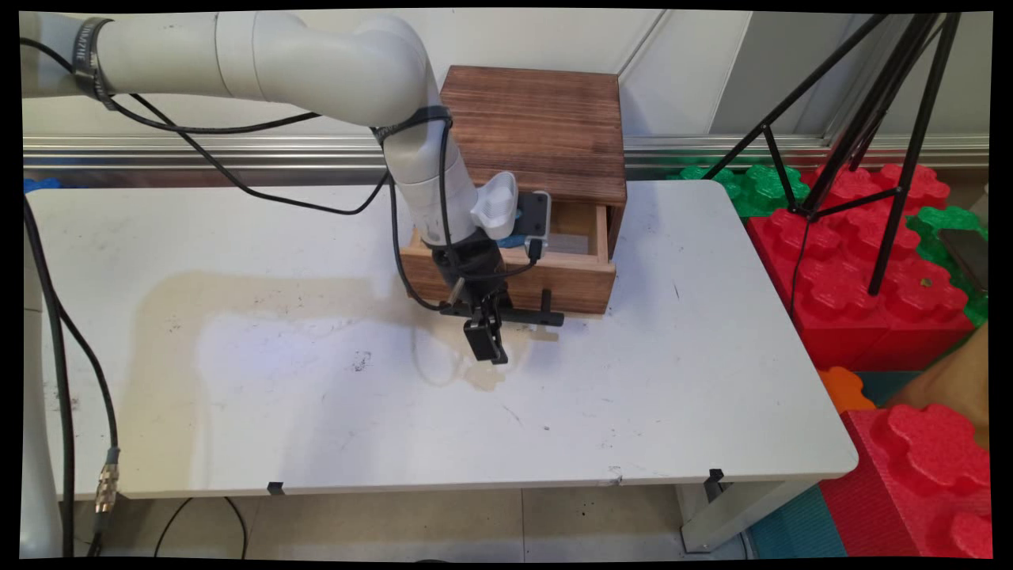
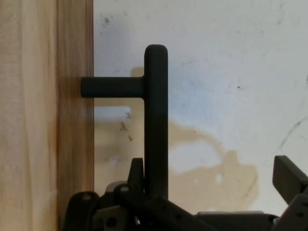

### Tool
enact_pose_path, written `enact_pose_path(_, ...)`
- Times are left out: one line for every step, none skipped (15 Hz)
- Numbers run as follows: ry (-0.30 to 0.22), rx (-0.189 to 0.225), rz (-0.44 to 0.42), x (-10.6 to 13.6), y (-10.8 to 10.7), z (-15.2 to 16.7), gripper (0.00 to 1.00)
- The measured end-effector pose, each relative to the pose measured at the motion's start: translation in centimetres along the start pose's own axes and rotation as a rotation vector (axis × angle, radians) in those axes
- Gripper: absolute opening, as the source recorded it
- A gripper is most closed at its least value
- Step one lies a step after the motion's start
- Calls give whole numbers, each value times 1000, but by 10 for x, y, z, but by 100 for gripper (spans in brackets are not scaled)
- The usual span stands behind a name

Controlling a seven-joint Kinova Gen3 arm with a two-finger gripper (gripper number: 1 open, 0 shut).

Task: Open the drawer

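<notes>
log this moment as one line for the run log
black two-finger gripper: open, astride black bar handle | wooden drawer: pulled partly out | white table

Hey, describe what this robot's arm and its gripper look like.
A white arm of smooth rounded tubular links, a dark lettered band near its left end. Black cables hang along it, strapped on at the wrist. It ends in a black two-finger gripper on a bare linkage.

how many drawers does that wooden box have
1. The dark brown wooden box shows a single drawer, pulled out toward the table's near side, its black bar handle at the open gripper. Its back and left side are hidden.
</notes>
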Motion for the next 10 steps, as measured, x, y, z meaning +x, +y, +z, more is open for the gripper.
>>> enact_pose_path(0, -2, 4, 0, 2, 0, 100)
enact_pose_path(-1, -3, 7, -1, 5, 0, 100)
enact_pose_path(-1, -5, 10, -1, 7, 0, 100)
enact_pose_path(-1, -6, 16, -2, 10, 0, 100)
enact_pose_path(-2, -8, 21, -2, 13, 0, 100)
enact_pose_path(-3, -9, 27, -3, 15, 1, 100)
enact_pose_path(-4, -11, 36, -3, 19, 1, 100)
enact_pose_path(-6, -13, 43, -4, 23, 1, 100)
enact_pose_path(-7, -14, 50, -5, 26, 1, 100)
enact_pose_path(-9, -16, 57, -5, 30, 1, 100)
